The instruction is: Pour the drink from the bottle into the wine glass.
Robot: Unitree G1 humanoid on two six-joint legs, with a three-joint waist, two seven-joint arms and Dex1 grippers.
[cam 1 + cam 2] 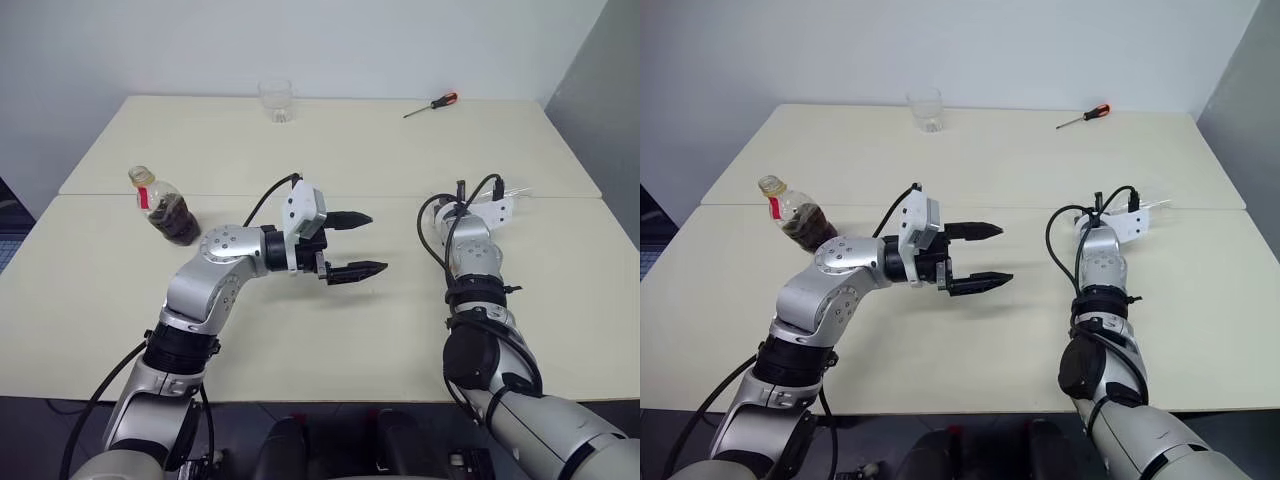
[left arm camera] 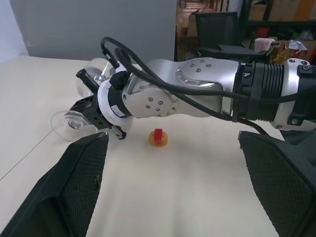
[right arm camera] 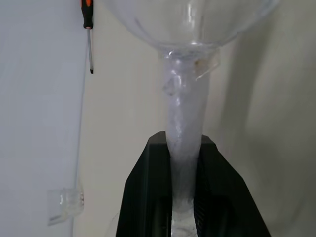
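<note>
The right gripper (image 3: 185,197) was clenched on the stem of the wine glass (image 3: 185,103), which lay on its side near the table's (image 1: 300,150) right edge. The left gripper (image 1: 355,245) hung released over the middle. The bottle (image 1: 165,208) stood near the left edge.

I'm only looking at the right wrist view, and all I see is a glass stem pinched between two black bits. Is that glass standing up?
Observer: No. The wine glass lies on its side on the table; the right gripper has its jaws shut on the stem.
Operator: And the stuff it's meant to pour?
Observer: The dark drink sits in the bottle, over on the robot's left side of the table, well apart from the glass.
Operator: Is the other hand holding that?
Observer: No. The left gripper hangs above the table with its jaws open, apart from the bottle.
</note>
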